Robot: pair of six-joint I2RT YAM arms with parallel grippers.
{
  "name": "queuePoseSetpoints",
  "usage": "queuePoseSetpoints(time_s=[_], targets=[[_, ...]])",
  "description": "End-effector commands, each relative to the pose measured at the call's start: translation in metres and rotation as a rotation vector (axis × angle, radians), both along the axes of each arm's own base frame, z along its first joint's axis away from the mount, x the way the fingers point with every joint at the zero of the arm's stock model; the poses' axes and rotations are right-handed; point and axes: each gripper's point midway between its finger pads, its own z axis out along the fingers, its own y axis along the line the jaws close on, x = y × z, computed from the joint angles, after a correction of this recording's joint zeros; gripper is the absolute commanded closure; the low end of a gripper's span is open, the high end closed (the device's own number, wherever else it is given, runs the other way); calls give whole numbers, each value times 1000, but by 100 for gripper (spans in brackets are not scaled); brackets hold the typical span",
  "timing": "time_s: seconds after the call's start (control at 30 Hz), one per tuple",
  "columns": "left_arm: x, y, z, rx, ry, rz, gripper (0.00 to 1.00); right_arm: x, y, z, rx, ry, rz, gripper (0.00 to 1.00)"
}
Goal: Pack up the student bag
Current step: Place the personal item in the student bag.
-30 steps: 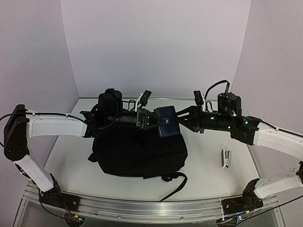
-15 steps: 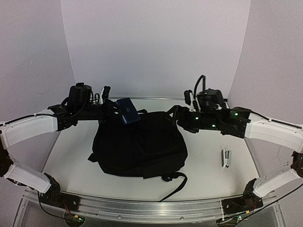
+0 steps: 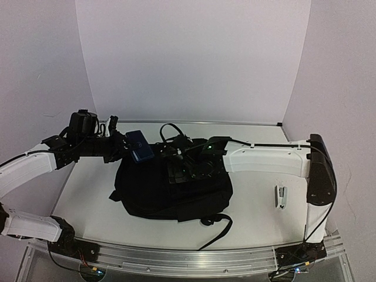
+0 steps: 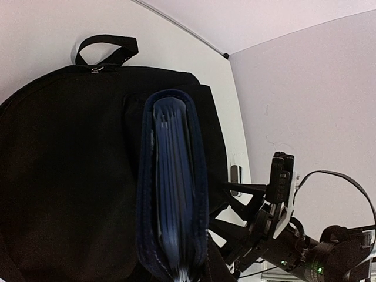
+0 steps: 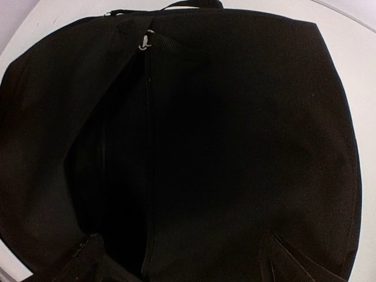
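Note:
The student bag lies flat and black in the middle of the table, its carry loop at the far end. My left gripper is shut on a dark-blue wallet, held in the air over the bag's upper left corner. The wallet stands on edge in the left wrist view. My right gripper reaches across and hovers low over the bag's upper middle, its jaws spread and empty. Its wrist view shows the bag's zipper pull and a dark gap beside the zipper line.
A small grey stapler lies on the table right of the bag. A shoulder strap trails off the bag's near right corner. Lilac walls close in the left, back and right sides.
My left arm has drawn back to the left, carrying the wallet with it. My right gripper has opened and swung left and down over the bag.

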Motion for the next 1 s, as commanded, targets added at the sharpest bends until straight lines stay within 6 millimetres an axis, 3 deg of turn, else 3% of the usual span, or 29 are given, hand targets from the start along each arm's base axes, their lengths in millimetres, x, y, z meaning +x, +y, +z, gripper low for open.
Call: queuePoseSetpoints(time_s=[0.0, 0.23, 0.33, 0.53, 0.63, 0.73, 0.97], targets=[[2, 0, 16, -26, -51, -8, 100, 14, -6, -1, -158, -79, -37, 10], [5, -4, 11, -36, -37, -23, 100, 27, -12, -20, -315, -125, -78, 12], [6, -5, 10, -40, -31, -24, 100, 34, -21, -15, -363, -163, -140, 26], [10, -11, -4, -50, 17, -33, 100, 39, -35, 20, -326, -250, -243, 55], [12, -22, -13, -75, 56, -74, 100, 40, -40, 39, -275, -274, -276, 74], [11, -37, -6, -146, 40, -117, 100, 40, -40, 48, -218, -270, -288, 91], [3, -70, 11, -219, 11, -188, 100, 49, -42, 53, 21, -174, -272, 100]])
